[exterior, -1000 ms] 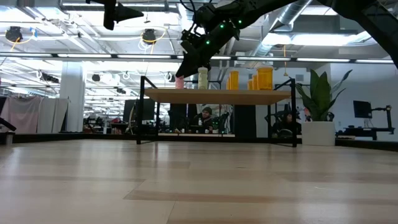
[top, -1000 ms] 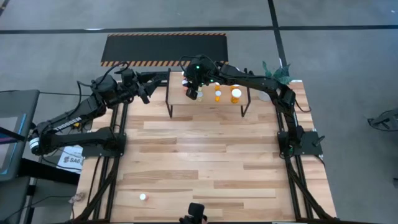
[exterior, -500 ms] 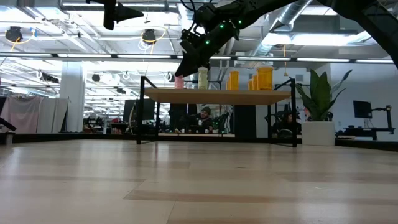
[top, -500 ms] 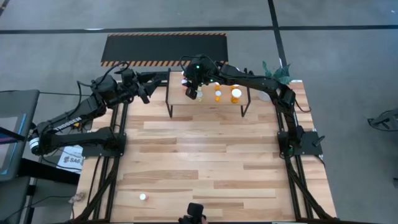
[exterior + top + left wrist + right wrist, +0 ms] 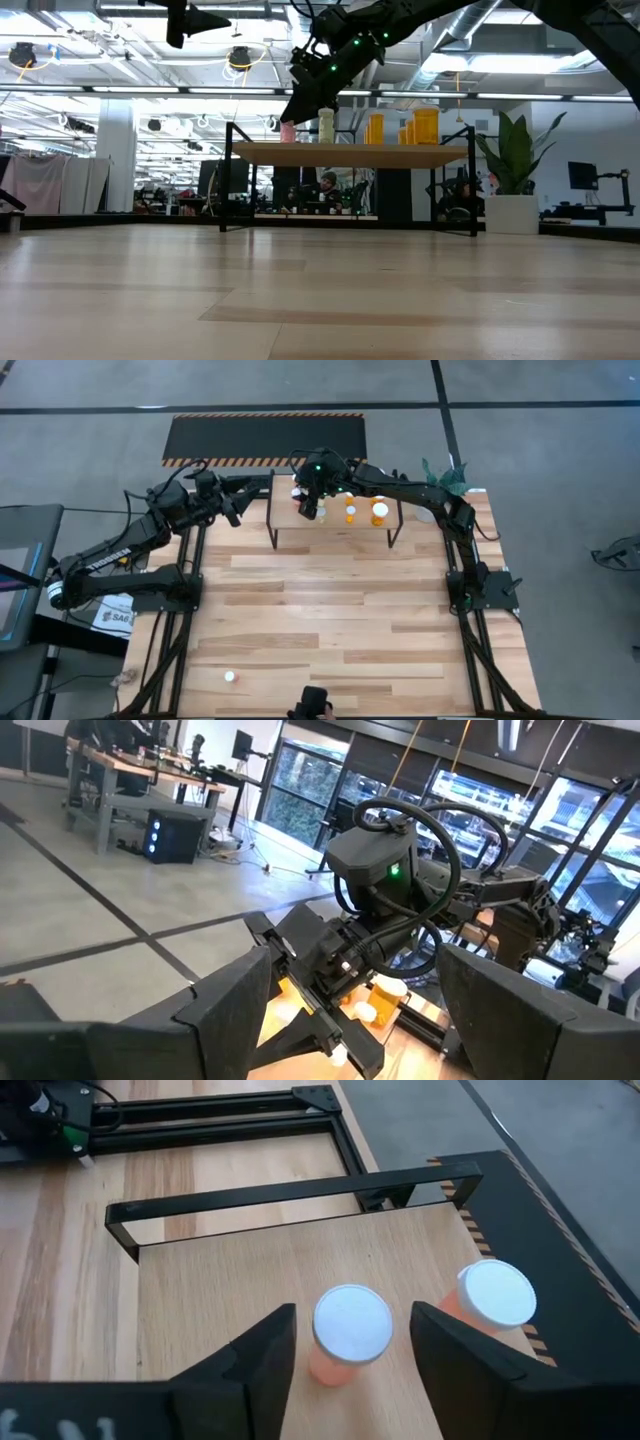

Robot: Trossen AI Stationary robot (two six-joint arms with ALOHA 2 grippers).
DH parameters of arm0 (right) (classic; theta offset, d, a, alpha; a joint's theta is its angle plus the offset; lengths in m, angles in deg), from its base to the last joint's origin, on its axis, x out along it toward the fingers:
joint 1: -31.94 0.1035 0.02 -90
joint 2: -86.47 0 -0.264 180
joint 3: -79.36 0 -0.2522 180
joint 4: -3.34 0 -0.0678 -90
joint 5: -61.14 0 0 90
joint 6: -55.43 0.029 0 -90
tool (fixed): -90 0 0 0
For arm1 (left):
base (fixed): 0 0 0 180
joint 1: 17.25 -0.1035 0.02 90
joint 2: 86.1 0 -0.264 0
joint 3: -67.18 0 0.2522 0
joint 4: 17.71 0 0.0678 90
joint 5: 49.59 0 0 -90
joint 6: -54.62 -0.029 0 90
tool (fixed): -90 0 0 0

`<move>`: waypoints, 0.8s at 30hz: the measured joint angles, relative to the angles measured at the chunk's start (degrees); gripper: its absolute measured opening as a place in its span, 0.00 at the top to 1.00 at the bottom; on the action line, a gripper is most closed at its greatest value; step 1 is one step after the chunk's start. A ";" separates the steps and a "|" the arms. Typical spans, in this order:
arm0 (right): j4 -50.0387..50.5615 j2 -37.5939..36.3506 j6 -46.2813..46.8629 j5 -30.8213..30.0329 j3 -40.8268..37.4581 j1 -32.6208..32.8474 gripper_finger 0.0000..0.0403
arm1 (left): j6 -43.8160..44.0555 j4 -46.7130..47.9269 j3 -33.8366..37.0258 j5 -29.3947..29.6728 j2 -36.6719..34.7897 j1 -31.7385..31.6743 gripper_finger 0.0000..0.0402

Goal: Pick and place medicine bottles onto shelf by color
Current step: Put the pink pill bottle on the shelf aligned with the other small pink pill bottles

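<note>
Right claw [image 5: 350, 1342] hung over the left end of the small light-wood shelf on black legs [image 5: 210, 1295], fingers spread either side of a white-capped pink bottle [image 5: 350, 1335] standing there, not touching it; a second pink bottle [image 5: 490, 1300] stood beside. Left claw [image 5: 236, 506] waited spread, left of the shelf.

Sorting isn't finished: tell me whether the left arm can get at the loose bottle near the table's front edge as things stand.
Probably yes. The loose bottle lies alone on bare table on the left arm's side, nothing around it. The left tool hangs open by the shelf, so it must swing back.
</note>
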 joint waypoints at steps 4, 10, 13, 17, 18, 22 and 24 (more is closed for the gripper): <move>-0.37 -0.06 -0.04 0.00 -0.01 0.00 0.43 | -0.02 0.00 0.00 0.00 0.01 0.00 0.32; 0.22 -2.08 -0.10 0.02 -0.06 0.02 0.43 | -0.11 0.35 0.00 -0.04 0.00 0.00 0.32; 0.64 -4.66 -0.74 0.04 -0.06 0.08 0.43 | -1.14 1.45 0.02 -2.39 -0.65 -0.04 0.32; 3.56 -9.97 -1.02 0.09 -0.06 0.67 0.43 | -2.82 2.03 0.02 -13.43 -1.83 0.68 0.32; 4.73 -11.56 -1.01 0.09 -0.04 0.84 0.43 | -2.86 3.13 0.00 -16.99 -1.91 1.31 0.32; 12.52 -18.01 -0.28 0.13 -0.04 2.12 0.43 | -2.20 14.05 0.00 -28.76 -1.95 6.46 0.32; 17.13 -21.11 1.19 0.14 -0.04 3.04 0.43 | -2.13 21.16 0.00 -32.68 -1.95 11.34 0.32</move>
